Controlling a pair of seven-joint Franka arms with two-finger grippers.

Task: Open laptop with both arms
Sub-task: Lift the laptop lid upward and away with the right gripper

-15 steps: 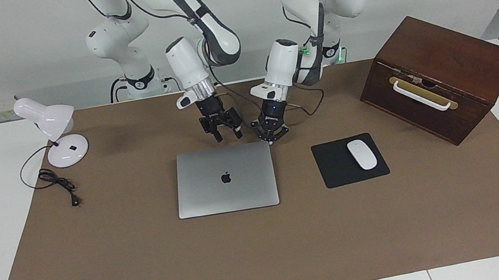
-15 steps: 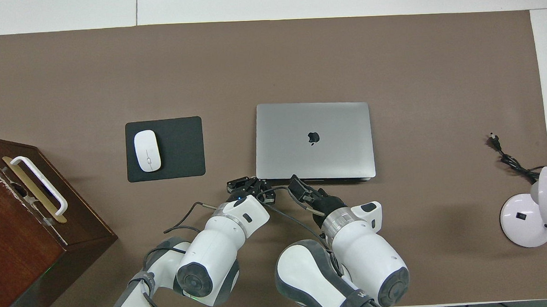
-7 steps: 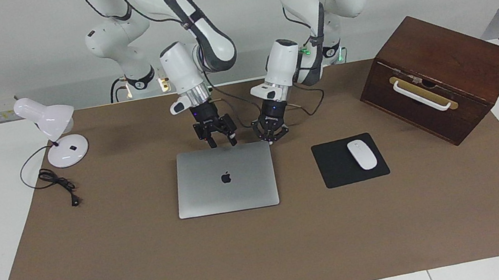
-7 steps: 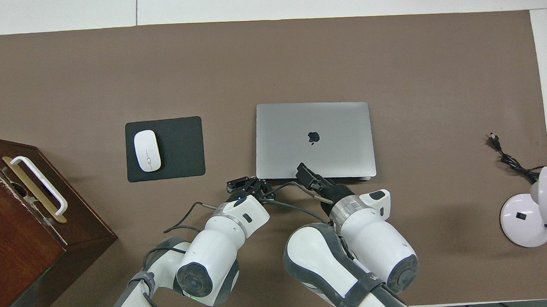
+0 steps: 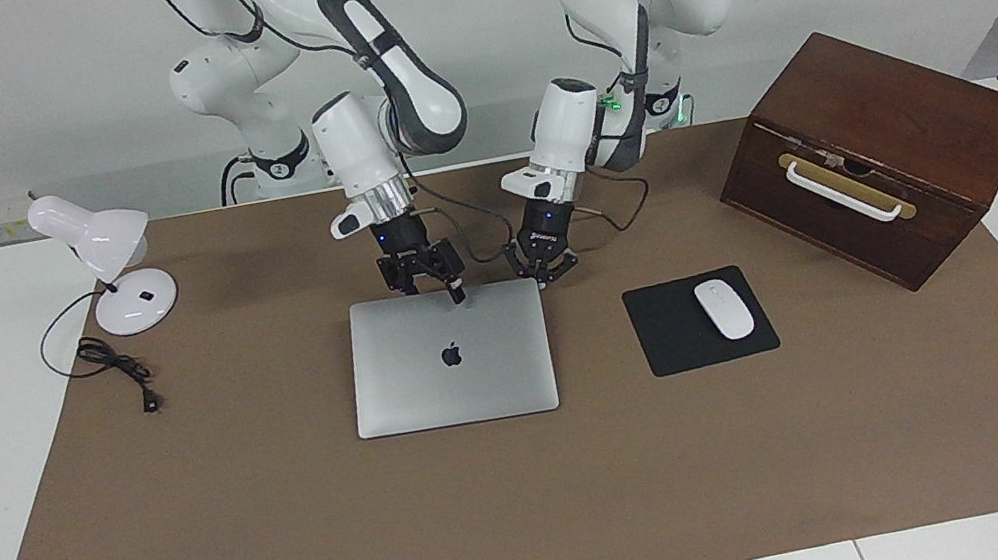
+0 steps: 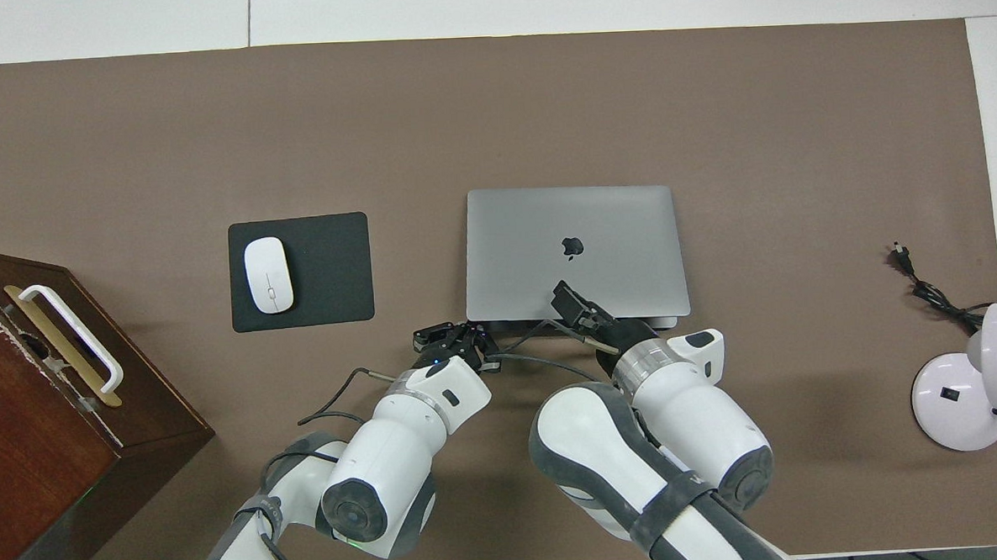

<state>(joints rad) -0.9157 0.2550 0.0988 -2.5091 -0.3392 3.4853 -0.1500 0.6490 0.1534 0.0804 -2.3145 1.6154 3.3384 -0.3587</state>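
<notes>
Your laptop point(image 5: 449, 357) lies closed, just beside the mouse pad point(image 5: 699, 321) (lid barely lifted, if at all). The left gripper point(image 5: 545, 278), fingers together, sits at its robot-side corner; the right gripper point(image 5: 438, 288), fingers apart, is over that edge. Opening is all left.

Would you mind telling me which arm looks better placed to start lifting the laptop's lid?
Probably the right. The right gripper, open, is at the middle of the laptop edge nearest the robots, fingers over the lid. The left gripper is shut at that edge's corner, seemingly bracing it.
</notes>
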